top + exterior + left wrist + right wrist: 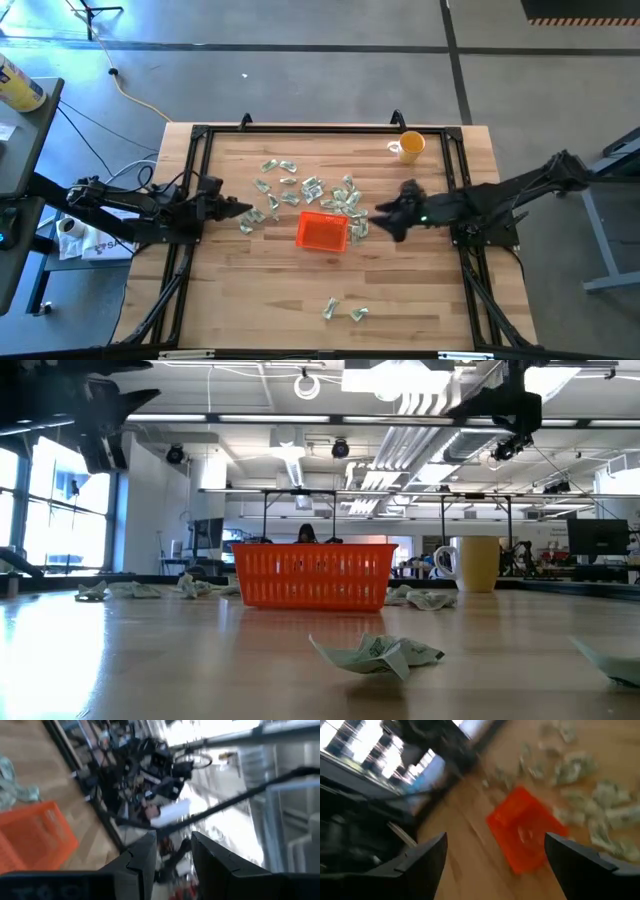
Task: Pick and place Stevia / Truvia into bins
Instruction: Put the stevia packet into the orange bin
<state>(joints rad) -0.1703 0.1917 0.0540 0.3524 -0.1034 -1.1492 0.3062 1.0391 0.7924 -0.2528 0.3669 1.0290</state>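
The left gripper (243, 210) hovers at nine o'clock of the orange bin (322, 232), fingers a narrow gap apart, holding nothing; the bin's inside looks bare; Stevia sachets (315, 188) scatter from ten to two o'clock of it, a few (343, 311) at six; the right gripper (383, 214), wide open and empty, sits at three o'clock; a yellow cup (410, 146) stands beyond.

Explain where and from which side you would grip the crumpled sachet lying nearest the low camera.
Grip the sachet across its raised, crumpled middle, coming straight down from above. It lies flat on the table with bare wood around it, and only that hump stands up enough for the end effector's fingers to close on, probably.
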